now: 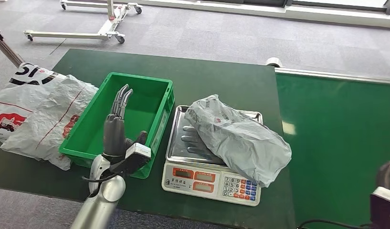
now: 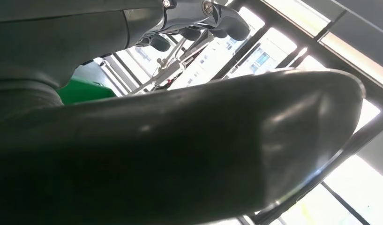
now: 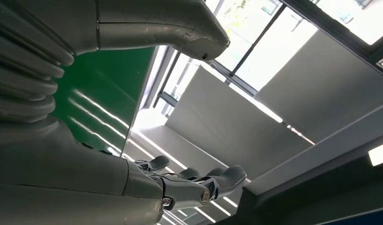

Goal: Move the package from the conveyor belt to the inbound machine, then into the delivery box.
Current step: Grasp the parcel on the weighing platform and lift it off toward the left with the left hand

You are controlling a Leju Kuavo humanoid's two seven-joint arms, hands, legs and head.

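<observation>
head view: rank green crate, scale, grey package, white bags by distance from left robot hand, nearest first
From the left robot hand:
1. green crate, directly under it
2. scale, to its right
3. white bags, to its left; close call with the scale
4. grey package, on the scale pan, farthest right

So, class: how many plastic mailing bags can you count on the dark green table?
3: one grey bag lies on the scale; two white bags overlap left of the green crate. More could be hidden beneath those.

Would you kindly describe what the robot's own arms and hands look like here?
The left arm is a silver metal tube with a black cable looped at the wrist. The left hand has a grey palm and slim grey segmented fingers. The right hand shows a grey ribbed cover, thick grey thumb and darker jointed fingers.
</observation>
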